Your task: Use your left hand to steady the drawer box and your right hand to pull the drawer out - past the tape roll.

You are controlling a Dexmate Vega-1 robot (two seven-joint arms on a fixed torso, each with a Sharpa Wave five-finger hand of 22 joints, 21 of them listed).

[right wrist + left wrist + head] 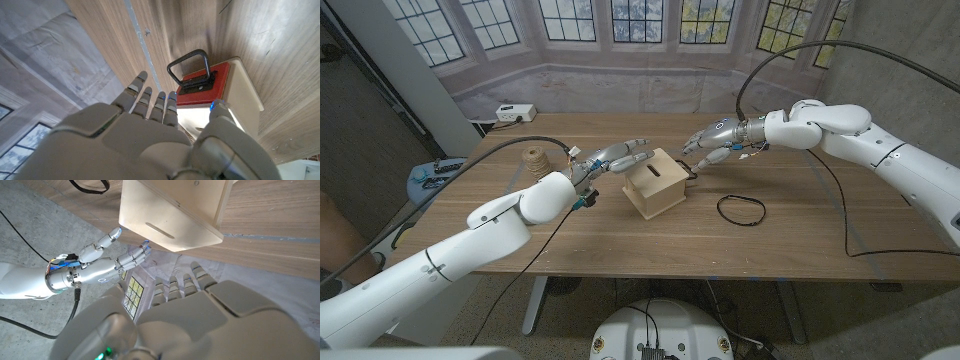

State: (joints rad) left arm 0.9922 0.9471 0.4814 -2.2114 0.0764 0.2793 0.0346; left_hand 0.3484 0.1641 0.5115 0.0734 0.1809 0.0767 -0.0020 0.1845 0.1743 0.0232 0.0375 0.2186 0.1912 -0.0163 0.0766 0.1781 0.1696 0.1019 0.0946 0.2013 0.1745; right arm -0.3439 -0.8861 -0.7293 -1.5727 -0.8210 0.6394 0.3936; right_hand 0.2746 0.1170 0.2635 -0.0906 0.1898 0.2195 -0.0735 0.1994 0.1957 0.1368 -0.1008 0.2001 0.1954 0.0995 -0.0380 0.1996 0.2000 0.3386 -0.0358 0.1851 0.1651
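Left robot hand [617, 159], fingers apart, sat beside drawer box [655, 184] to brace it; right robot hand [715, 136], fingers spread, neared handle [192, 70], nothing gripped.

it looked like a lab: a printed window backdrop [620, 40] hung at 12 o'clock behind a wooden table [790, 240], beside bare concrete wall [905, 40], with loose cables [860, 225].

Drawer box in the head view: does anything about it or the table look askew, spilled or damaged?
The drawer box sits turned at an angle to the table edges, upright and undamaged. A loose black cable loop lies beside it. Nothing spilled.
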